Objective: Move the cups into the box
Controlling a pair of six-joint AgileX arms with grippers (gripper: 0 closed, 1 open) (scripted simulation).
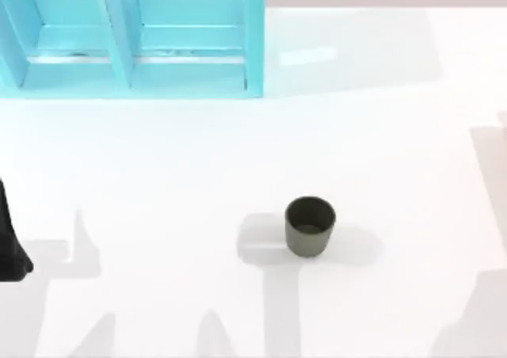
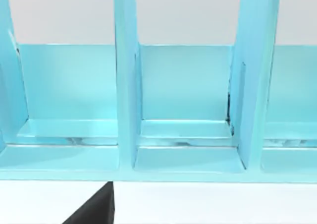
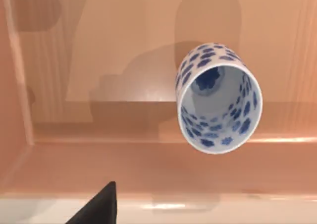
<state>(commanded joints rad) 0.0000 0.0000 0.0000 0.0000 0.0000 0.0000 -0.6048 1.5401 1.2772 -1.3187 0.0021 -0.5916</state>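
A dark olive-grey cup (image 1: 309, 226) stands upright on the white table, right of centre, with no gripper near it. In the right wrist view a white cup with a blue pattern (image 3: 218, 97) is inside a tan box (image 3: 99, 169), tilted with its mouth toward the camera. The one dark finger (image 3: 99, 209) of my right gripper in view is well apart from that cup, and the gripper is open over the box. My left arm (image 1: 9, 251) sits at the table's left edge, its finger (image 2: 96, 210) off to one side and its gripper open and empty.
A turquoise rack with upright dividers (image 1: 131, 33) stands at the back left of the table; the left wrist camera faces its compartments (image 2: 185, 85). White tabletop surrounds the olive cup on all sides.
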